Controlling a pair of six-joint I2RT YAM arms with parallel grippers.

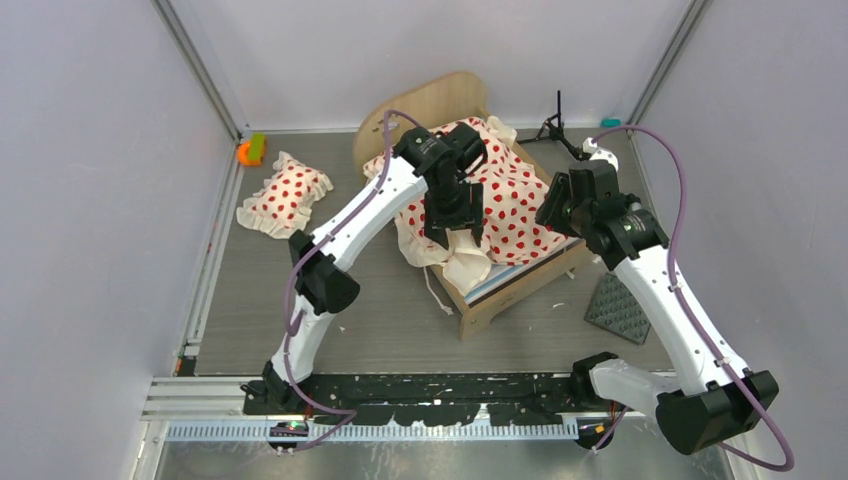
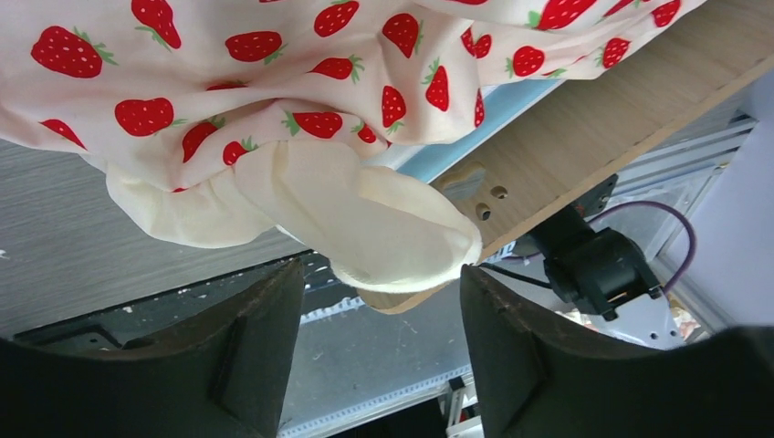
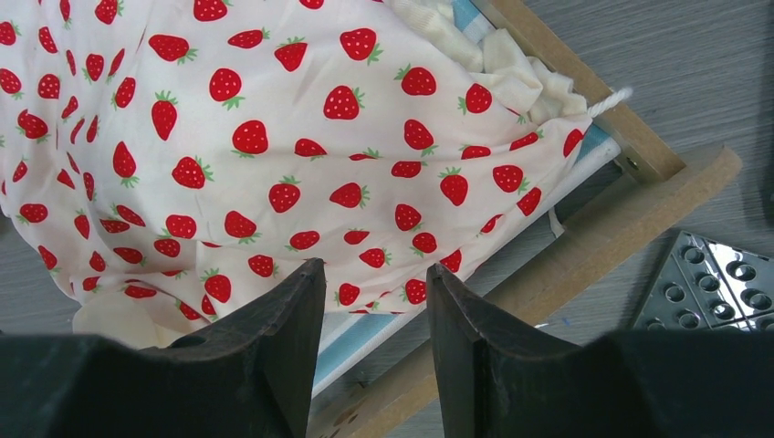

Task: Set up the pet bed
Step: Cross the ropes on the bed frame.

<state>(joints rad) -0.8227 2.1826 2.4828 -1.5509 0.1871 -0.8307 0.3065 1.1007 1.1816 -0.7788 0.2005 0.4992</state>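
The blanket (image 1: 515, 195) hides nearly all the mattress (image 3: 360, 333); only a striped strip shows at the foot. From above, the left arm (image 1: 370, 215) blocks the blanket's middle. The orange thing (image 1: 248, 151) in the far corner is too small to tell. The studded mat (image 3: 721, 283) runs off the right wrist picture's edge.

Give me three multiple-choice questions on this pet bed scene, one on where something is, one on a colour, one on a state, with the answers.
1. Where does the pillow lie? A on the mattress; B on the table, left of the pet bed; C under the bed.
2. What print is on the blanket? A blue stars; B green checks; C red strawberries.
3. How is the right gripper? A open above the blanket; B shut on the blanket; C shut on the pillow.
Answers: B, it lies on bare table apart from the bed; C, strawberries cover the cream cloth; A, its fingers stand apart with nothing between.
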